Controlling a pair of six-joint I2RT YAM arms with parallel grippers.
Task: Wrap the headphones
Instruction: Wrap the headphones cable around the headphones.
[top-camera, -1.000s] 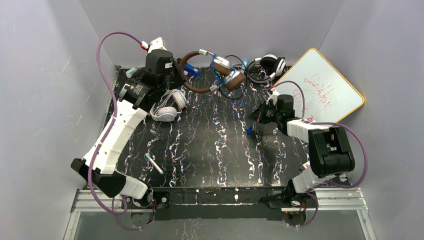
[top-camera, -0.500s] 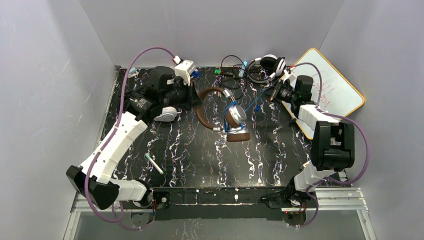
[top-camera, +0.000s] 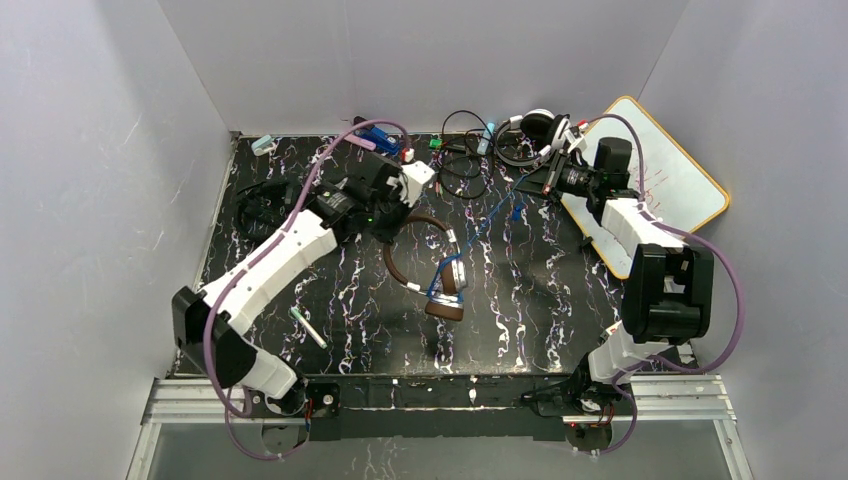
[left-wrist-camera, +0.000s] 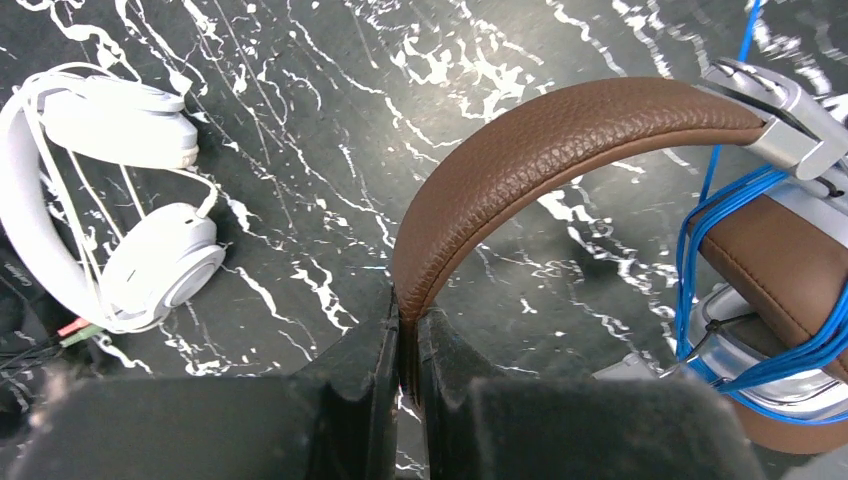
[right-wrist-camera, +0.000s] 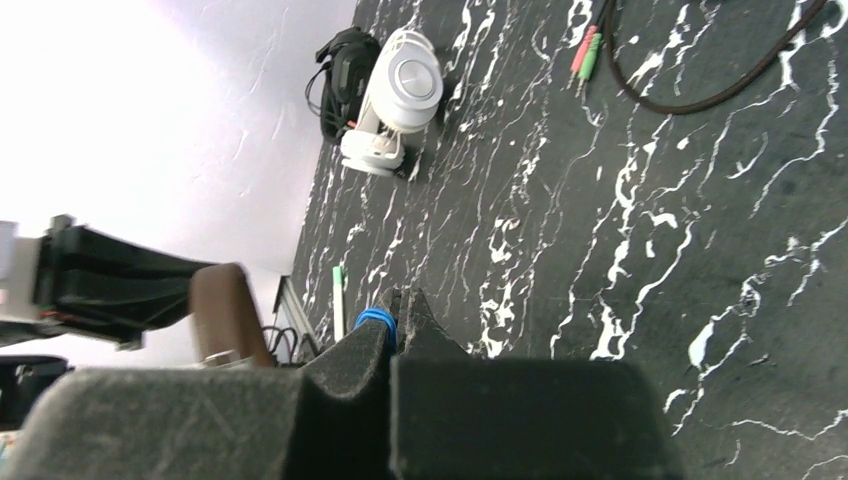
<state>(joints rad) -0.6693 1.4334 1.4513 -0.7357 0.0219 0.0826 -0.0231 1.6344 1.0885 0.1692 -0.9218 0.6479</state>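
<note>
Brown leather headphones (top-camera: 447, 300) are held over mid-table, brought forward from the far edge where they hung a second ago. The left gripper (left-wrist-camera: 405, 330) is clamped on the headband. From the ear cup, which already carries several blue turns, the blue cord (top-camera: 490, 215) runs taut to the right gripper (right-wrist-camera: 397, 305). That gripper is pinched on the cord and has withdrawn to the far right. Judgement: the cord is tensioned for further turns.

Count:
- One brown headset.
- One white headset (left-wrist-camera: 110, 250).
- One black-and-white headset (top-camera: 535, 130) at the far edge.
- A dark bundle (top-camera: 260, 200) far left, which cannot be identified.
</note>
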